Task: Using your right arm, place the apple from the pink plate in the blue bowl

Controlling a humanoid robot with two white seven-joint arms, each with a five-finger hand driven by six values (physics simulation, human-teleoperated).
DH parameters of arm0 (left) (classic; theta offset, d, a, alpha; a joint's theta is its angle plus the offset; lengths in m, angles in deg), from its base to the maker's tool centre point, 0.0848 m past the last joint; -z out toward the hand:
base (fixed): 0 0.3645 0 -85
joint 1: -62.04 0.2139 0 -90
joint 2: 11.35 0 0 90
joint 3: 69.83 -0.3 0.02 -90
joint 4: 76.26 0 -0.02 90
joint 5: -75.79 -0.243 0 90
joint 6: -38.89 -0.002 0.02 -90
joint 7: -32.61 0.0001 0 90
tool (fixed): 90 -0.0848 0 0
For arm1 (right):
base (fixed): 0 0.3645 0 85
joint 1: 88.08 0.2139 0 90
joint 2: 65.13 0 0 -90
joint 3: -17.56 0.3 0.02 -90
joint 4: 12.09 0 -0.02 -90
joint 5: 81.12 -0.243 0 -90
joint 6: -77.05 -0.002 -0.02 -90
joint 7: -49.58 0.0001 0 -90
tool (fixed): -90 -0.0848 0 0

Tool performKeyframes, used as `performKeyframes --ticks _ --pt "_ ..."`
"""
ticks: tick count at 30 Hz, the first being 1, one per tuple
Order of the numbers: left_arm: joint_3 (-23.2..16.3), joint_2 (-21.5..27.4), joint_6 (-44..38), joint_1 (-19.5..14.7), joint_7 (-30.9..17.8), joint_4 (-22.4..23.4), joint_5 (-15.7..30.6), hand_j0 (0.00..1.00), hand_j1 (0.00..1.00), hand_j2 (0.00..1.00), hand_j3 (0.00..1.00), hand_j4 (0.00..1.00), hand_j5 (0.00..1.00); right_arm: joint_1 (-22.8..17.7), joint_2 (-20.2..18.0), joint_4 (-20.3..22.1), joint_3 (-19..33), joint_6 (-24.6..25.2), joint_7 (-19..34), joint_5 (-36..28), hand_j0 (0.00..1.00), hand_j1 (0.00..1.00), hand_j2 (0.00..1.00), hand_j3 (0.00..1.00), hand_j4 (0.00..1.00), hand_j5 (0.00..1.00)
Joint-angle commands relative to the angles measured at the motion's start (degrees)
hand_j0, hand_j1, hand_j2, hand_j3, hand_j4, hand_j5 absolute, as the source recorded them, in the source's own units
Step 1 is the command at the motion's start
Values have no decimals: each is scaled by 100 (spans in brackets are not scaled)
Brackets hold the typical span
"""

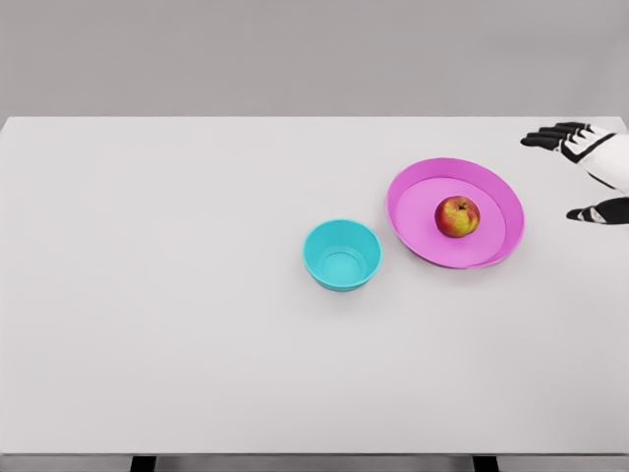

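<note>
A red and yellow apple (457, 216) lies near the middle of the pink plate (418, 187), right of the table's centre. Just left of the plate stands the blue bowl (341, 255), upright and with nothing in it. My right hand (575, 172) comes in at the right edge, to the right of the plate and apart from it. Its black fingers (550, 136) are spread and the thumb (593, 212) sits well below them, so the hand is open and holds nothing. My left arm is out of view.
The white table (157, 295) reaches from the grey back wall to the front edge at the bottom of the picture. Two dark legs show under that front edge.
</note>
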Motion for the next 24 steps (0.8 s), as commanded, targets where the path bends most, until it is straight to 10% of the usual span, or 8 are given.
performKeyframes --ticks 1,7,11,24 --pt "0 0 0 0 0 0 -1 100 100 100 100 100 100 0 -15 5 -17 1 3 -36 100 100 100 100 100 100" --pt "0 0 0 0 -9 0 -1 100 100 100 100 100 100 123 73 -592 -43 1 29 -36 100 100 100 100 100 100" --pt "0 0 0 0 0 0 -1 100 100 100 100 100 100 1081 530 -610 -192 1 2744 -28 100 100 100 100 100 100" --pt "0 0 0 0 0 0 -1 100 100 100 100 100 100 2320 1506 -1339 -1625 1 2853 -19 100 100 100 100 100 100"
